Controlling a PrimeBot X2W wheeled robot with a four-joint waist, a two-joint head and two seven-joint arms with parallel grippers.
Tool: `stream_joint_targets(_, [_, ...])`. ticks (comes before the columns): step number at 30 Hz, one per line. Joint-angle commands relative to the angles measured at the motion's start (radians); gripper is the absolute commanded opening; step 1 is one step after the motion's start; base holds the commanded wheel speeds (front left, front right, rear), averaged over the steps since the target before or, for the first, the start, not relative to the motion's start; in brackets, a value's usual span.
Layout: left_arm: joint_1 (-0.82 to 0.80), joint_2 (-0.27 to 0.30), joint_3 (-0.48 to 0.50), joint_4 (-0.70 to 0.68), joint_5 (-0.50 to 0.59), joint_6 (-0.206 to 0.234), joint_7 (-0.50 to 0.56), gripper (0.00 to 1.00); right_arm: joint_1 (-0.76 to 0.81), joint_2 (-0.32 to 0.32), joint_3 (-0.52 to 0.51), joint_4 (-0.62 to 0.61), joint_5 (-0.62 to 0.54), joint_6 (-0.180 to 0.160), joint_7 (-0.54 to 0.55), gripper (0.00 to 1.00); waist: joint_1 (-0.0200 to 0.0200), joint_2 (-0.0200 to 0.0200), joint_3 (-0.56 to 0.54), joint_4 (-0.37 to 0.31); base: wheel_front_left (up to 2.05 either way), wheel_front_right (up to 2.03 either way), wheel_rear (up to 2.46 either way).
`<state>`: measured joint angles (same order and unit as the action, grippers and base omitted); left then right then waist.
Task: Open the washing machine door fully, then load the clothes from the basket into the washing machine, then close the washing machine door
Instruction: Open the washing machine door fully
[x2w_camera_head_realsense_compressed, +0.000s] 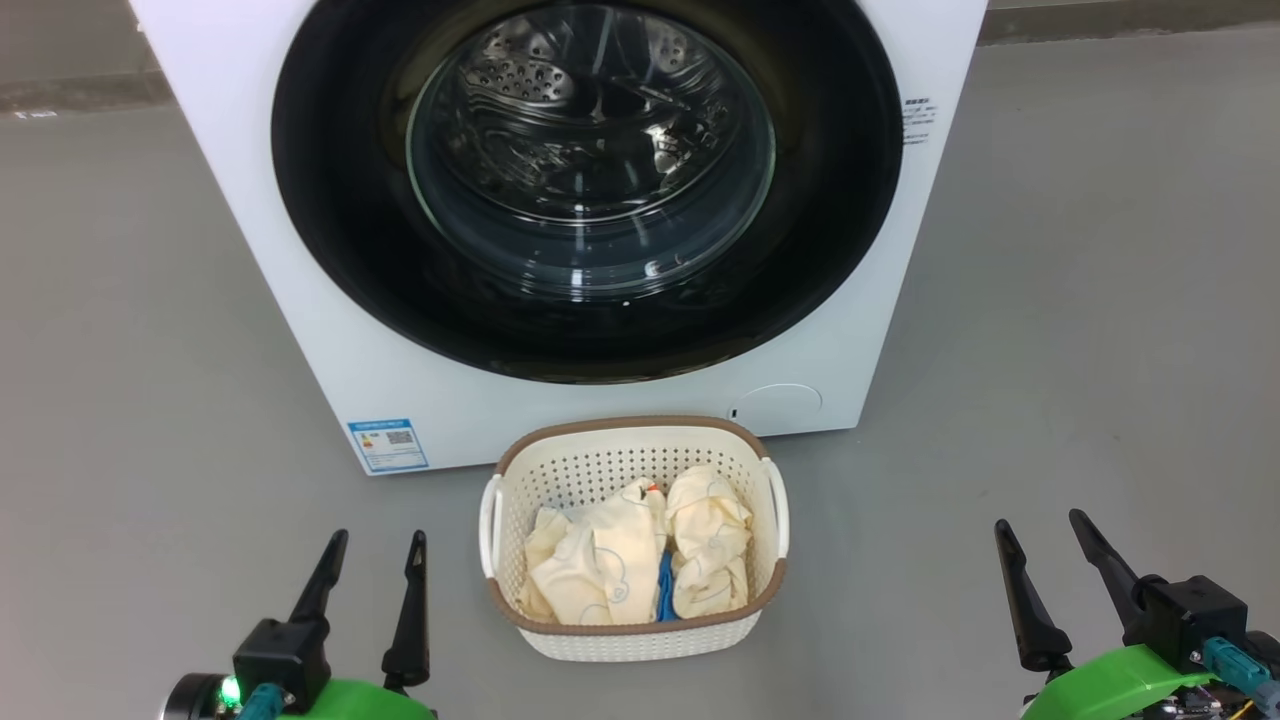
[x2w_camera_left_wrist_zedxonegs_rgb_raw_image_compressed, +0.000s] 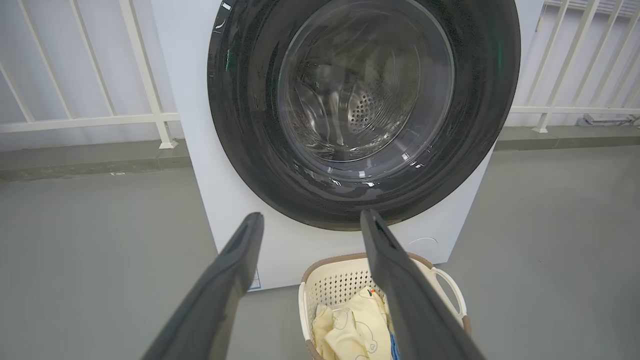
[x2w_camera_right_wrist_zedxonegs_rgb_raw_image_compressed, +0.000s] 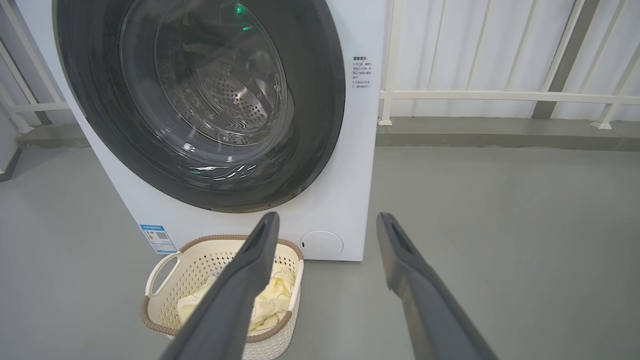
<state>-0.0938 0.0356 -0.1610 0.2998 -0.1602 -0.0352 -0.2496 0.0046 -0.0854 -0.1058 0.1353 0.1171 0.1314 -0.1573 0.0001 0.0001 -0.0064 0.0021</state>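
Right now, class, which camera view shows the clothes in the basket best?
The head view: it looks down into the basket, so the clothes lie uncovered. In the wrist views, the left gripper and right gripper each hide part.

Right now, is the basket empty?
No, cream-yellow clothes lie bunched inside the basket on the floor before the washing machine.

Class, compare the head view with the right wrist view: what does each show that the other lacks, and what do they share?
Head view: the left gripper, open, and a blue cloth among the clothes. Right wrist view: a white railing behind the machine. Shared: the washing machine with its door shut, the basket holding the cream garments, and the open right gripper.
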Motion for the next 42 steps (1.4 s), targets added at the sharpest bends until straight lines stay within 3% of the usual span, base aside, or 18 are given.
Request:
stream_joint_targets(1, [-0.050, 0.015, 0.030, -0.023, 0.007, 0.007, -0.012, 1.00, -0.008, -0.013, 0.026, -0.029, 0.002, -0.001, -0.008, 1.00, 0.0000, -0.0001, 0.001, 0.000, 0.88, 0.88, -1.76])
stream_joint_targets(22, [-0.055, 0.015, 0.036, -0.034, -0.002, -0.002, -0.012, 1.00, -0.012, -0.015, 0.024, -0.026, 0.008, -0.001, -0.016, 1.00, 0.0000, -0.0001, 0.013, -0.004, 1.05, 1.05, -2.11])
stream_joint_targets(42, [-0.051, 0.015, 0.035, -0.040, 0.003, -0.001, -0.012, 1.00, -0.012, -0.006, 0.019, -0.028, 0.003, -0.001, -0.023, 1.00, 0.0000, -0.0001, 0.015, -0.004, 0.10, 0.10, -0.20])
